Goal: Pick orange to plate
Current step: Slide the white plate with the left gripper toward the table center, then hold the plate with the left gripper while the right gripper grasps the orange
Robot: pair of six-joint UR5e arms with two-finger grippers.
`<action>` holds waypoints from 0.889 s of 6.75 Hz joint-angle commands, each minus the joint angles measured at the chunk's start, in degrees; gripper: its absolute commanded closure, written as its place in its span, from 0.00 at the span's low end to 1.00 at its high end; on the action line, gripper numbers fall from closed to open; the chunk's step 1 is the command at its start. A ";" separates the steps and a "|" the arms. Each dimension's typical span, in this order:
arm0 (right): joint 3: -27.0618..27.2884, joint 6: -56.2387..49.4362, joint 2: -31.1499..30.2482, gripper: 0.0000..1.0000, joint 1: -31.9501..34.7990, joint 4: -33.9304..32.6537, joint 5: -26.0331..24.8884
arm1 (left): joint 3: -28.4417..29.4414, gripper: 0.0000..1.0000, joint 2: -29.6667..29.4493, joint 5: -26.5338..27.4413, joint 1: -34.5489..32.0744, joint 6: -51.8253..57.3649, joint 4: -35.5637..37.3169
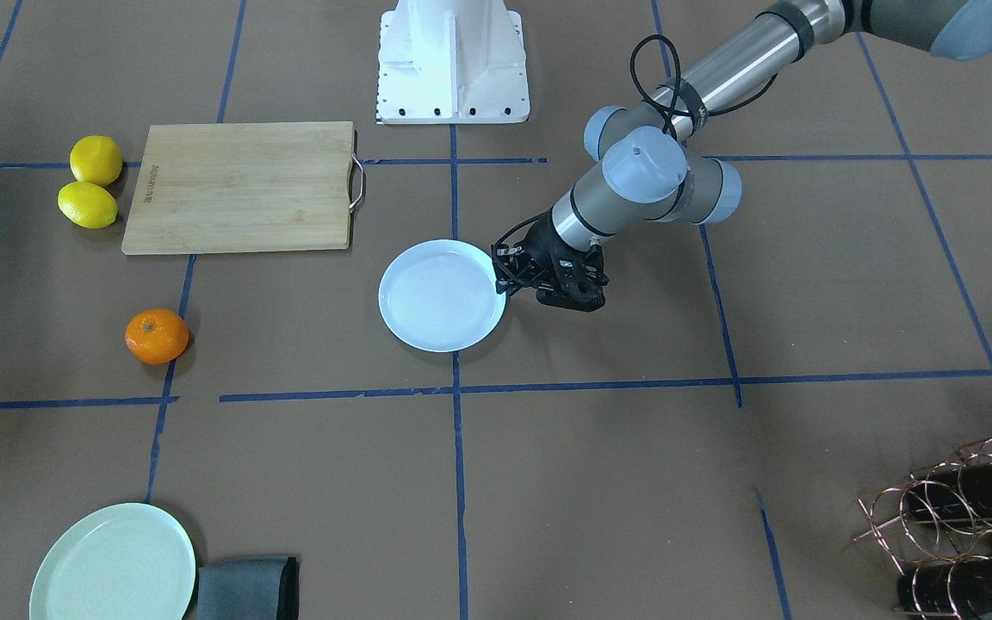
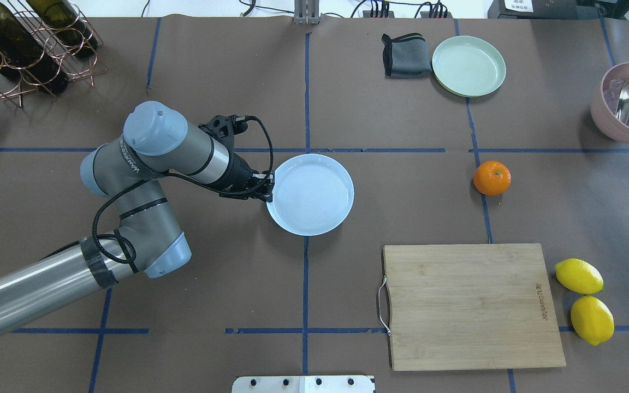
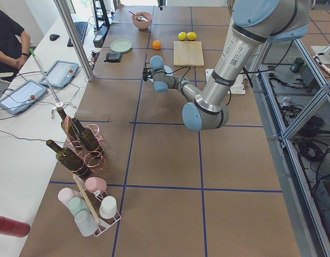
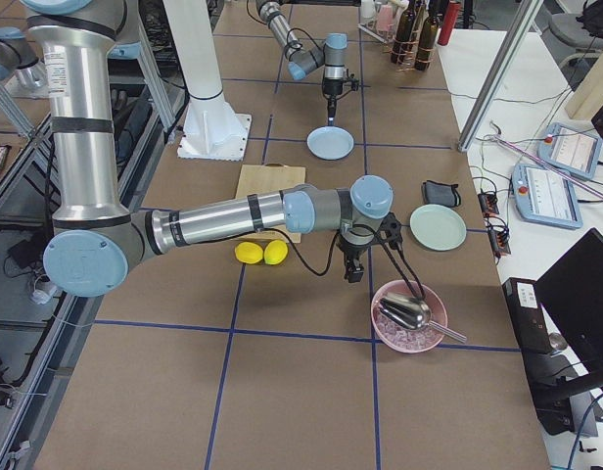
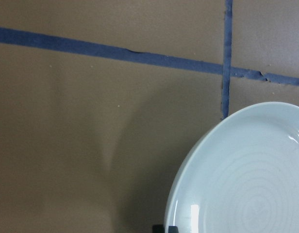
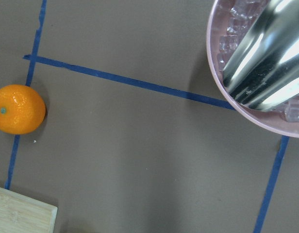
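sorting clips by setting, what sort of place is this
Probably a robotics lab: a robot arm at a table gridded with blue tape, and a person seated beside tablets.

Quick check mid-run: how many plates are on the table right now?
2. The bluish-white plate sits mid-table, right next to the left end effector. The mint-green plate lies on the operators' side, beside the grey cloth. I see no others.

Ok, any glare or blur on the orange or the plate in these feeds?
Right wrist view: orange sharp, only a faint sheen; the scoop throws strong glare. Left wrist view: plate in focus, small bright spots near its lower rim, soft shadow beside it. Overhead view: both evenly lit, crisp.
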 commanded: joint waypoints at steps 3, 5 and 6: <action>3.32 39.89 3.77 0.00 -18.27 16.12 -13.53 | -1.57 0.01 0.61 1.66 0.53 -6.70 -4.68; 1.30 52.47 4.65 0.00 -25.94 24.71 -19.91 | -2.28 0.01 0.61 1.75 0.53 -7.68 -4.68; 1.21 56.70 6.83 0.00 -28.06 25.00 -22.45 | -2.28 0.01 0.52 1.75 0.71 -7.77 -4.68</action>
